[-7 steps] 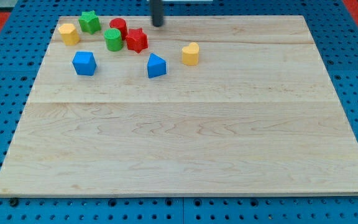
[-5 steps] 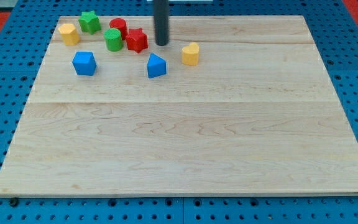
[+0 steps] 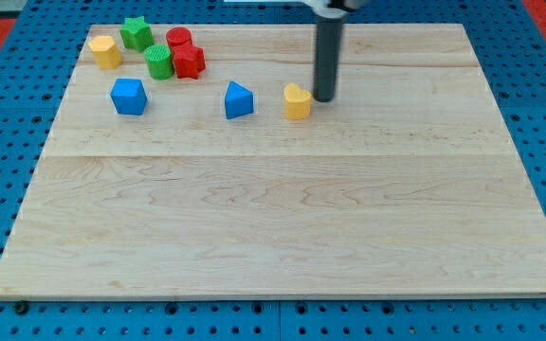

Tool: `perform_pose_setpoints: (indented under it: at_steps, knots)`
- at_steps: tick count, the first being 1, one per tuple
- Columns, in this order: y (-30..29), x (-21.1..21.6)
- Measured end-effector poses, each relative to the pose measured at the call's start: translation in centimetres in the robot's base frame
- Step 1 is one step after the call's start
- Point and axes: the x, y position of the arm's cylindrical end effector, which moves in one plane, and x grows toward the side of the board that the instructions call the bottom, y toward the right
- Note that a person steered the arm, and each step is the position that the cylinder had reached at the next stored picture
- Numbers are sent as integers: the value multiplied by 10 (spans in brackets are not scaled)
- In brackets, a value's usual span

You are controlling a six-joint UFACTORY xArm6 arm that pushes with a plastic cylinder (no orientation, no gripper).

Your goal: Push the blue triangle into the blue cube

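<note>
The blue triangle (image 3: 239, 99) lies on the wooden board (image 3: 282, 208) in its upper middle part. The blue cube (image 3: 129, 96) lies to its left, a clear gap apart. My tip (image 3: 324, 98) is down on the board, to the right of the blue triangle. A yellow heart block (image 3: 298, 100) lies between my tip and the triangle, right beside my tip on its left.
A cluster sits at the view's top left: a yellow block (image 3: 105, 51), a green star (image 3: 136, 33), a green cylinder (image 3: 160, 62), a red cylinder (image 3: 179, 41) and a red star (image 3: 190, 62). Blue pegboard (image 3: 8, 123) surrounds the board.
My tip moved down and to the right, from near the red star to the right of the yellow heart. The yellow heart, red star and green cylinder have shifted a little.
</note>
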Motion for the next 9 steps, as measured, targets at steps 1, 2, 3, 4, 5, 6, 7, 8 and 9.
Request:
perform_pose_setpoints:
  at_steps: [1, 2, 3, 4, 5, 6, 7, 8, 9]
  knots:
    - [-9, 24]
    - [-52, -27]
    - [-96, -69]
    - [-36, -35]
    - [-16, 6]
    - [-91, 6]
    - [-152, -48]
    - [-191, -101]
    - [-144, -56]
